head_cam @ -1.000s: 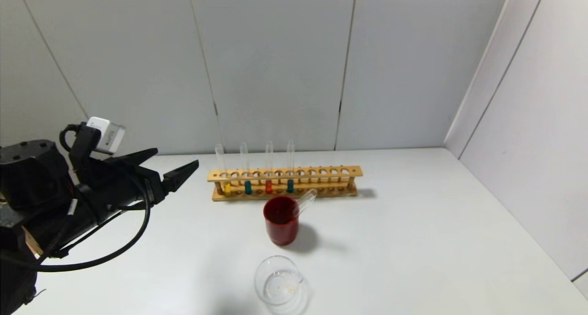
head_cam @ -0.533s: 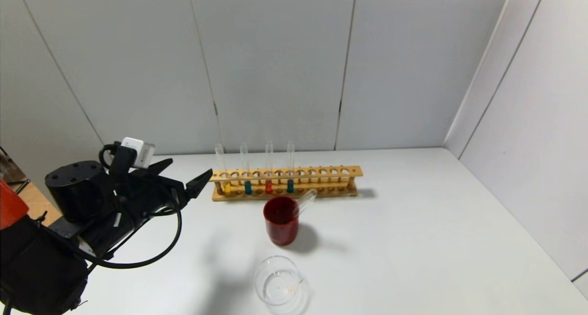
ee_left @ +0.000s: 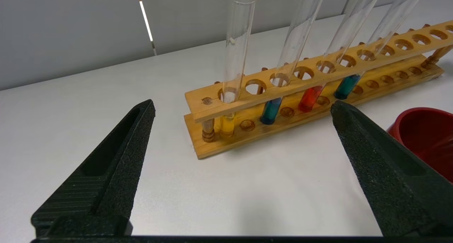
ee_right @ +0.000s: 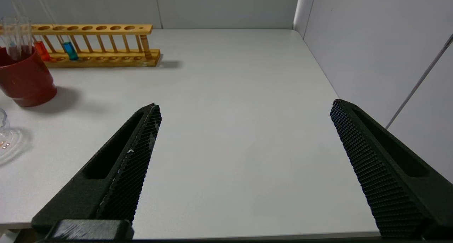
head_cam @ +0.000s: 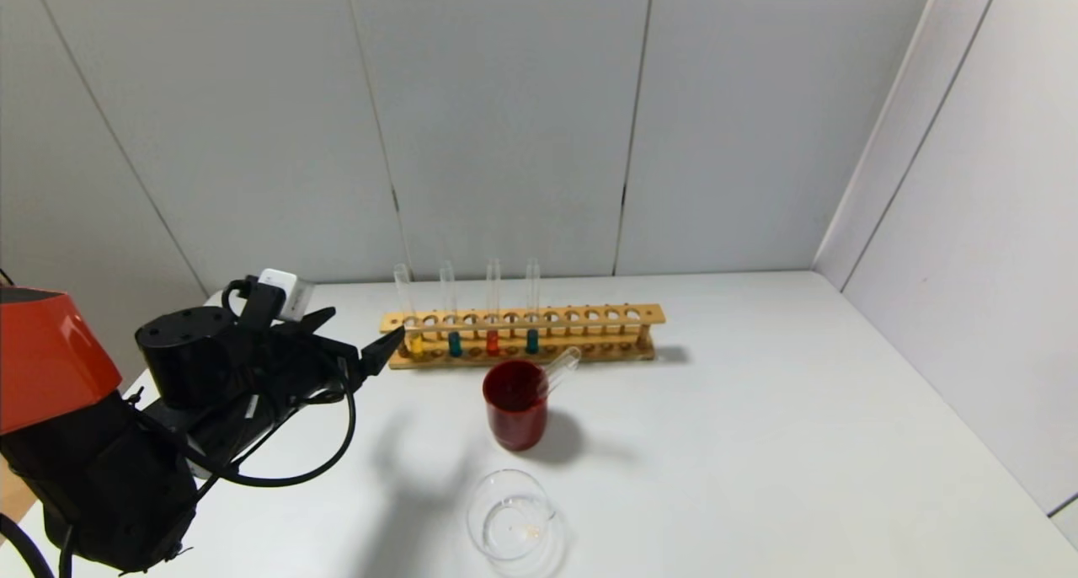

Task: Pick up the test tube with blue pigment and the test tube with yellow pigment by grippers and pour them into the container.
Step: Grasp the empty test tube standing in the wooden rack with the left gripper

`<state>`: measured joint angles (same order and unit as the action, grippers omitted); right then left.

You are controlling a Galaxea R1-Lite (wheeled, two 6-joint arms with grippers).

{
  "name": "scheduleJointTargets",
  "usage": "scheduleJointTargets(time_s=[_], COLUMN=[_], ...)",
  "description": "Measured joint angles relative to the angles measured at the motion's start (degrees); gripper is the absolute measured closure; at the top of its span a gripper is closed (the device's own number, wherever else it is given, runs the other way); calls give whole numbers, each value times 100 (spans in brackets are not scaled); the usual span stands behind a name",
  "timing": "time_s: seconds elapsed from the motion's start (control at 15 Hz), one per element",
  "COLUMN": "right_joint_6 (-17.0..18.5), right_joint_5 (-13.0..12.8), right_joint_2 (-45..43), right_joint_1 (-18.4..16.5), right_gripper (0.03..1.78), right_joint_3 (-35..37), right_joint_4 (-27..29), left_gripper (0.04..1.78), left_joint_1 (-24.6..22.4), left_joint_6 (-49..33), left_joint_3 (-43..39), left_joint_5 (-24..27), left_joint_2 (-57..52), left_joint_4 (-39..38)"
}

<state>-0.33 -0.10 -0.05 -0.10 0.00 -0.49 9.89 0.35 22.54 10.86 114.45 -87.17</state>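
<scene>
Four test tubes stand in the wooden rack near the table's back edge, none lifted yet, so the task has barely begun. At the table's left side the left gripper hangs just short of the rack's left end, its jaws spread wide and empty, aimed at the first tubes. That first one is the test tube with yellow pigment; next comes a test tube with blue pigment, then the red-orange tube, then a second blue-teal tube. In front of the rack sits a dark red cup with an empty tube leaning in it. Nearer the front edge is the clear glass beaker, holding no coloured liquid that I can make out. The right gripper waits over the table's right side, jaws apart, empty. Both picks and both pours remain.
</scene>
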Motion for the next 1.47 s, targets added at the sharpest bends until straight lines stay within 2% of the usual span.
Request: scheduleJointTargets(time_s=[0.2, 0.73, 1.47], right_joint_6=[2, 2, 0], right_joint_5=[0, 0, 0], right_joint_2=[0, 0, 0], right_joint_1=[0, 0, 0], right_gripper=[7, 7, 7], right_joint_3=[0, 0, 0], right_joint_4=[-2, -2, -2], left_gripper=[7, 7, 7], left_joint_1=[59, 52, 48], left_joint_6=[-6, -13, -28], left_joint_3=[306, 1580, 2150], left_joint_5=[-10, -89, -116], left_joint_2=[176, 507, 1226], left_joint_4=[22, 1028, 1190])
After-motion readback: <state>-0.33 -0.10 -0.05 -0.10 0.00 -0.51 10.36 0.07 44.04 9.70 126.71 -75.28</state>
